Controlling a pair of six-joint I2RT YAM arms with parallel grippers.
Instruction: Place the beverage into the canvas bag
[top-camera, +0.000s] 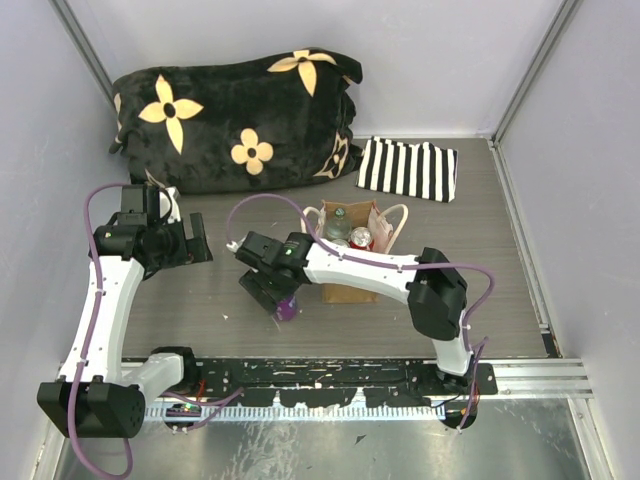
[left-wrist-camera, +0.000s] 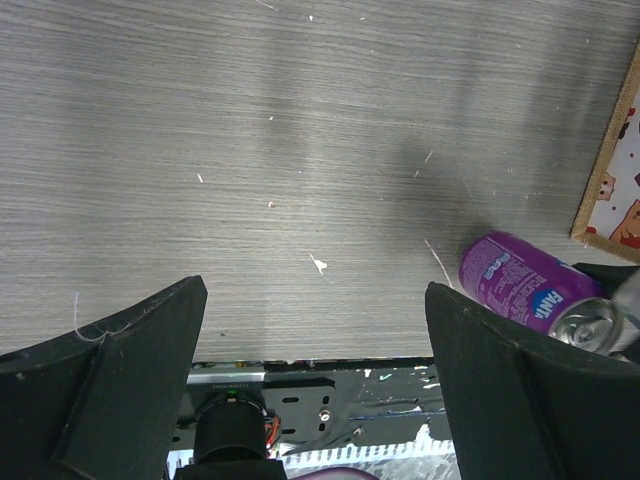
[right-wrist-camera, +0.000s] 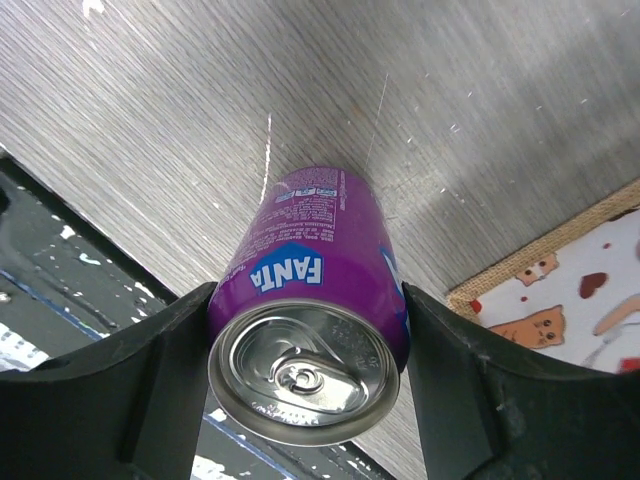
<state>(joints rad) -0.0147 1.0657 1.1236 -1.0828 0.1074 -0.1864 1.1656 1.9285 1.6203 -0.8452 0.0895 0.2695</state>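
Right claw (right-wrist-camera: 308, 300) pinching an upright purple Fanta can (right-wrist-camera: 300, 385).
I see the can near the desk's (top-camera: 480, 270) front edge, just left of the canvas bag (top-camera: 350, 292) and outside it; the bag stands open-topped mid-desk. My left claw (left-wrist-camera: 315, 300) hangs spread over the desk's left side.

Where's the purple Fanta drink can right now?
In the top view, the purple Fanta drink can sits on the grey table, clamped between the right gripper fingers, just off the near left corner of the tan canvas bag.
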